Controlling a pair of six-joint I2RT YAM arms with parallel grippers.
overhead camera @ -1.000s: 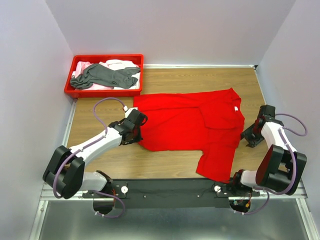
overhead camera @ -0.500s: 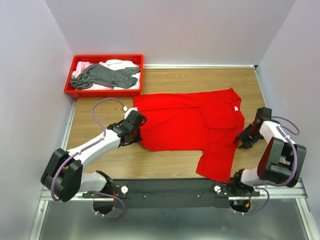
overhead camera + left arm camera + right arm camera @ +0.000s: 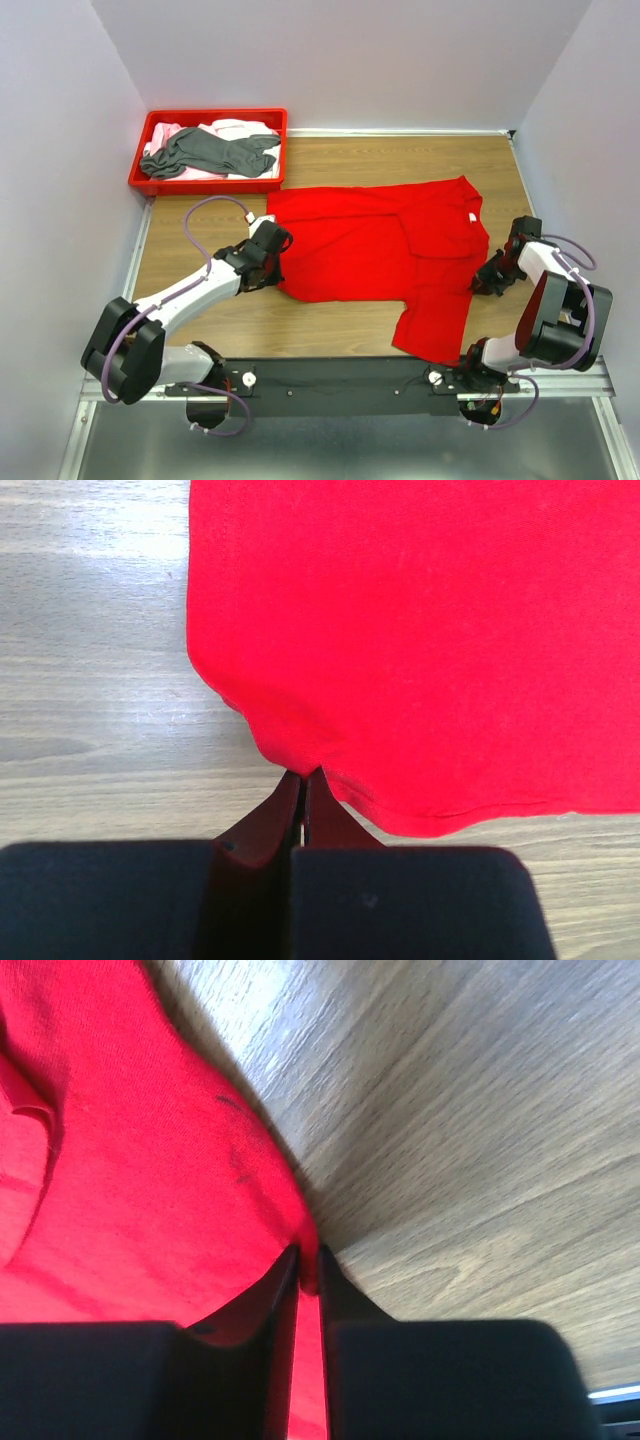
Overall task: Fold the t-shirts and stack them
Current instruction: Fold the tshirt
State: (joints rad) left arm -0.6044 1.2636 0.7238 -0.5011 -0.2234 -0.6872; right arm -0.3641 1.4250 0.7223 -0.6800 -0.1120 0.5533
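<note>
A bright red t-shirt [image 3: 380, 245] lies spread on the wooden table, one sleeve hanging toward the near edge, its white neck label [image 3: 471, 217] at the right. My left gripper [image 3: 272, 262] is shut on the shirt's left hem corner; the pinched cloth [image 3: 300, 763] shows between the jaws in the left wrist view. My right gripper [image 3: 487, 281] is closing on the shirt's right edge, cloth [image 3: 308, 1270] between the jaws. A dark grey t-shirt [image 3: 210, 152] and pale pink shirts [image 3: 240, 128] lie in the tray.
A red plastic tray [image 3: 206, 184] stands at the table's far left corner. Grey walls close the table on the left, back and right. Bare wood [image 3: 400, 160] lies beyond the shirt and at the near left.
My right gripper has moved left onto the shirt's right edge and is closing on it. The left gripper has stayed at the left hem corner.
</note>
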